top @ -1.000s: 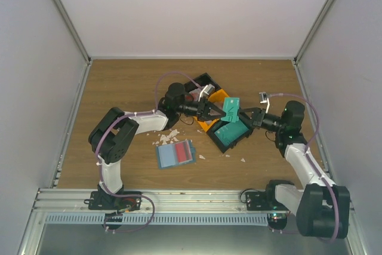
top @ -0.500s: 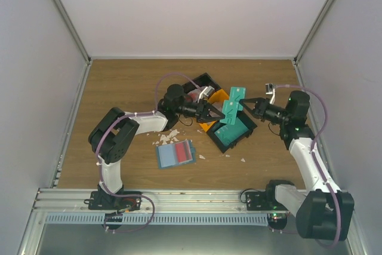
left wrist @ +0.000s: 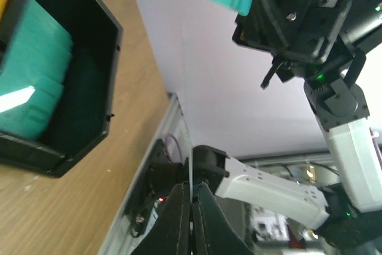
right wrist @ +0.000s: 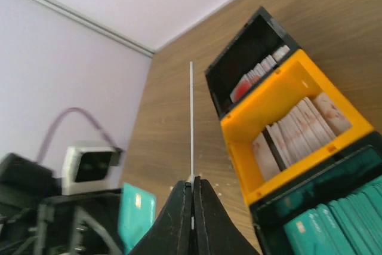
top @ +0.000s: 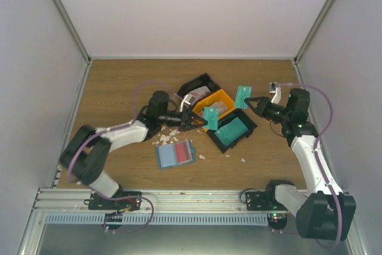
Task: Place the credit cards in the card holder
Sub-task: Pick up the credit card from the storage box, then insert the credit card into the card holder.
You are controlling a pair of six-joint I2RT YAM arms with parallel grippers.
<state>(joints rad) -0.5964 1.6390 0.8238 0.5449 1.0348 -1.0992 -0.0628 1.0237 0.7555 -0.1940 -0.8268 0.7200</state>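
Wood worktop (top: 119, 82): left fingers (top: 195, 118) clamp left card (top: 210, 113), right fingers (top: 253, 103) clamp right card (top: 242, 95). Likely light, stiff, slick; edge hold suits.

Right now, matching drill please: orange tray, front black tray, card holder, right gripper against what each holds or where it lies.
1 orange tray
2 front black tray
3 card holder
4 right gripper

A shut on one teal card, in the air
B teal cards inside
C whitish cards inside
D flat on the table, outside the trays

Pairs: 1-C, 2-B, 3-D, 4-A
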